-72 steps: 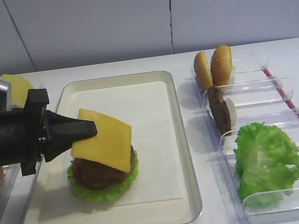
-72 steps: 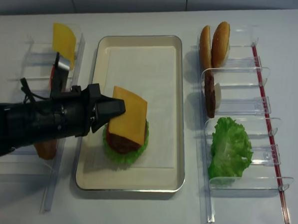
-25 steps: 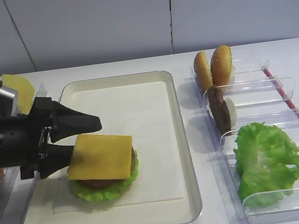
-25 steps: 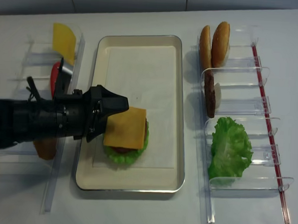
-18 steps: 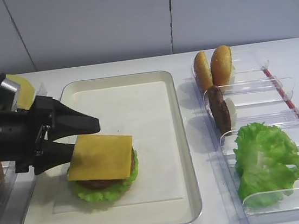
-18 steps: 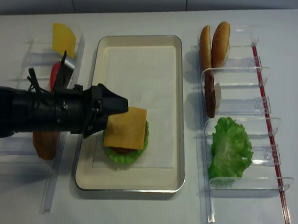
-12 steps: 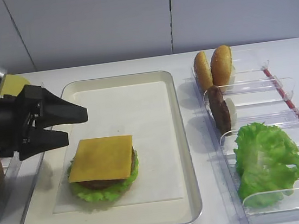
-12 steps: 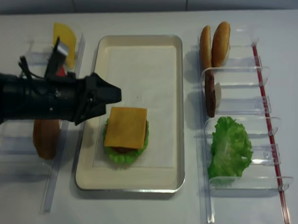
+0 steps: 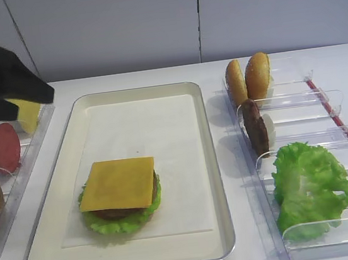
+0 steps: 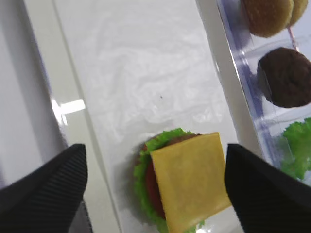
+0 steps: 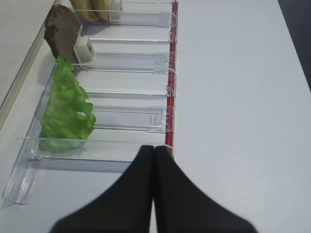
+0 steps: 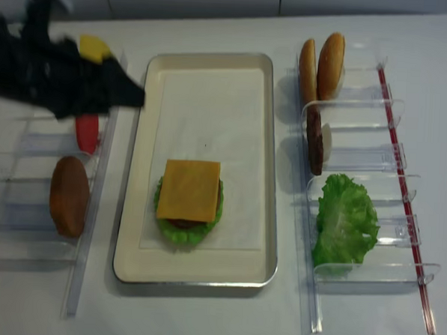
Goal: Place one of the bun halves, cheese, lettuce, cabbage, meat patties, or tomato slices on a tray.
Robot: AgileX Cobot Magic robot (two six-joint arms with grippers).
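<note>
One cheese [image 9: 118,184] slice caps my stack on the tray [image 9: 211,163]; left pincer [image 9: 20,92] hangs spread, right pincer [image 11: 154,151] pressed together.

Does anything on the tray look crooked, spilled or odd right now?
Nothing stands out. The cheese lies flat on the patty and lettuce stack, roughly centered, inside the tray. Nothing has spilled onto the paper liner.

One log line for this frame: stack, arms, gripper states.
cheese flat atop stack on tray | left gripper open, empty, above left rack | right gripper shut, empty, by lettuce bin
</note>
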